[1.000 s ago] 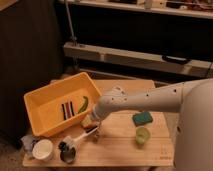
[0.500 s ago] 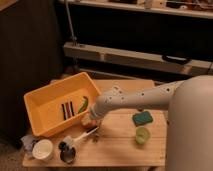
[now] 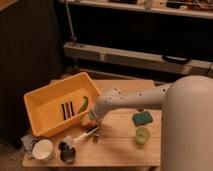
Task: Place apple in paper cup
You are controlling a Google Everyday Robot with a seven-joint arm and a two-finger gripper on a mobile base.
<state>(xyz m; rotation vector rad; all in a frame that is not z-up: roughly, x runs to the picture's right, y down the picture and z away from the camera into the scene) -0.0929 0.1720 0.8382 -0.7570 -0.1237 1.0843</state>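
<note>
The white paper cup stands upright at the table's front left corner, below the yellow bin. I can just make out what looks like the apple in this view; it is just under my gripper. My gripper hangs from the white arm that reaches in from the right. It is low over the table just off the bin's front right corner, to the right of and behind the paper cup, and apart from it.
A yellow bin on the left holds a green item and dark sticks. A dark cup-like thing sits beside the paper cup. A pale green cup and a green sponge are at the right. Dark shelving stands behind the table.
The arm has shifted slightly left and forward, bringing the gripper a little closer to the bin's corner and the front-left objects. Nothing else has moved.
</note>
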